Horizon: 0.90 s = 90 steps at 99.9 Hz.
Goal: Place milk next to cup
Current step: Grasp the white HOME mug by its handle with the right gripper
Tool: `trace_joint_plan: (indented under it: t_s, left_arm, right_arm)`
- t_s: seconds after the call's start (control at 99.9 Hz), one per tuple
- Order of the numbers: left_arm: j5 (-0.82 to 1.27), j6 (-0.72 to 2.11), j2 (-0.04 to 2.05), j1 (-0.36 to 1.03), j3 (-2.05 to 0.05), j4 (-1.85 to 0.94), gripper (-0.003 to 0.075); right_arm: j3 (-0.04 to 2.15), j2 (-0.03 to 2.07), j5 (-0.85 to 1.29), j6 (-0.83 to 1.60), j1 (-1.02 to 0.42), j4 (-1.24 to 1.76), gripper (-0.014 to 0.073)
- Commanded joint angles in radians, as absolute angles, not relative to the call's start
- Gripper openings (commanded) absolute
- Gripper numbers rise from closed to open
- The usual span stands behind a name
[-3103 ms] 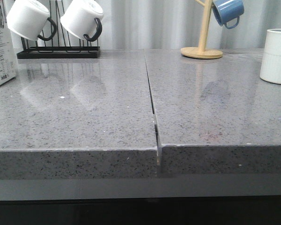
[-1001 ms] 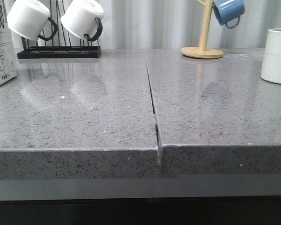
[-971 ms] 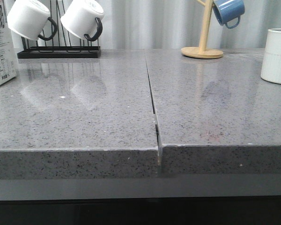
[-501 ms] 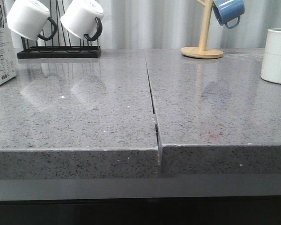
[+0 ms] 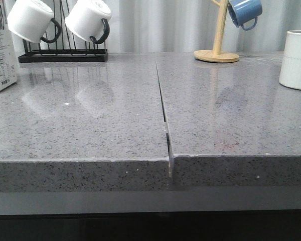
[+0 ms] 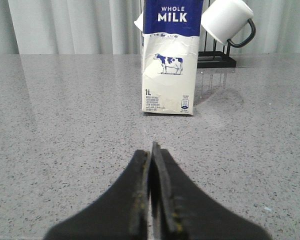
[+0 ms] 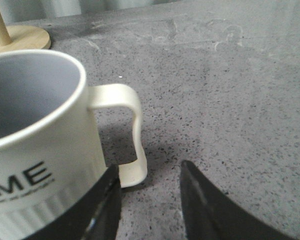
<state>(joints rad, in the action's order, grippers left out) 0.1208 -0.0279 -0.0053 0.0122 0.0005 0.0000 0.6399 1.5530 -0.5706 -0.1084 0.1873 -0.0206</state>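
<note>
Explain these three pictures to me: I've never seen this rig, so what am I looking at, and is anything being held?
A two-armed robot works at a grey countertop. The front view looks forward over it; the other two come from cameras on each wrist. The left gripper, shut and empty, faces the milk standing upright. The right gripper, open, sits by the handle of the cup, holding nothing. At the back, white mugs hang on a black rack and a blue mug on a wooden stand.

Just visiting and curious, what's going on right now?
Left end effector shut, empty, facing tall white WHOLE MILK carton. Right end effector open by white HOME mug's handle. Grey countertop between them bare.
</note>
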Motion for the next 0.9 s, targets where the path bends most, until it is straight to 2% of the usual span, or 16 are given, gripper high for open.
trace_joint_plan:
  t_s: [0.0, 0.501, 0.741, 0.891]
  left_arm:
    - [0.033, -0.033, -0.037, 0.018, 0.043, 0.0, -0.0021]
    - [0.033, -0.033, -0.037, 0.018, 0.043, 0.0, -0.0021]
    - [0.033, -0.033, -0.037, 0.018, 0.043, -0.005, -0.0021]
    - [0.033, -0.033, -0.037, 0.018, 0.043, -0.005, -0.0021]
  right_arm:
    - [0.692, 1.549, -0.657, -0.102, 0.196, -0.021, 0.0308]
    - [0.839, 1.707, -0.661, -0.102, 0.196, -0.025, 0.0293]
    - [0.846, 1.716, -0.66, -0.102, 0.196, -0.03, -0.0006]
    - [0.846, 1.715, -0.661, -0.102, 0.196, -0.032, -0.0071]
